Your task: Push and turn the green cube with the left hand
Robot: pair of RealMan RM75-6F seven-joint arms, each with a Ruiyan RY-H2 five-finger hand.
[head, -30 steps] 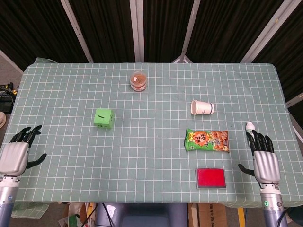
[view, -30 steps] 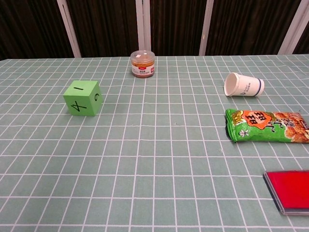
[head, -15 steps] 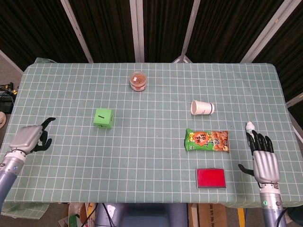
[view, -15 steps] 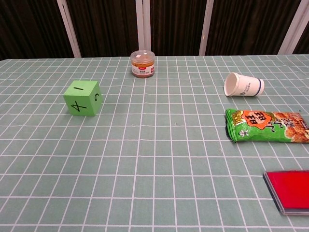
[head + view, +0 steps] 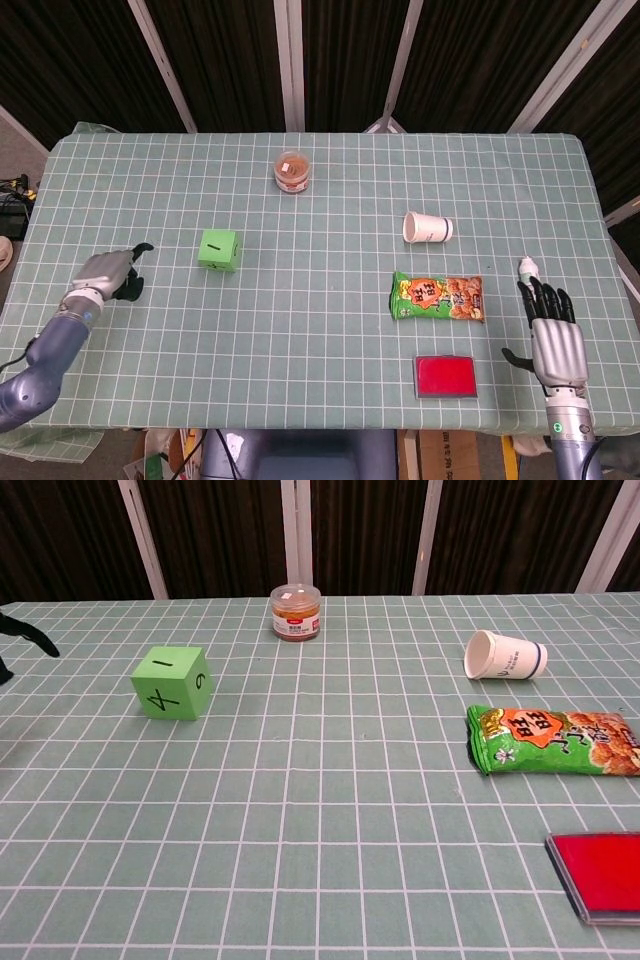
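The green cube [image 5: 219, 249] sits untouched on the worktop [image 5: 330, 330], left of centre. The left hand [image 5: 108, 274], index finger out, the other fingers curled in and holding nothing, hovers at the frame's left, apart from the cube. Pushing and turning remain undone. The right hand [image 5: 556, 338] hovers lower right, fingers spread.

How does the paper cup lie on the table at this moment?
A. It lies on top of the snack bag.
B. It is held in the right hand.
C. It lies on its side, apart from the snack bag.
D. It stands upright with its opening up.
C. The paper cup lies tipped on its side, with bare cloth between it and the snack bag nearer the camera.
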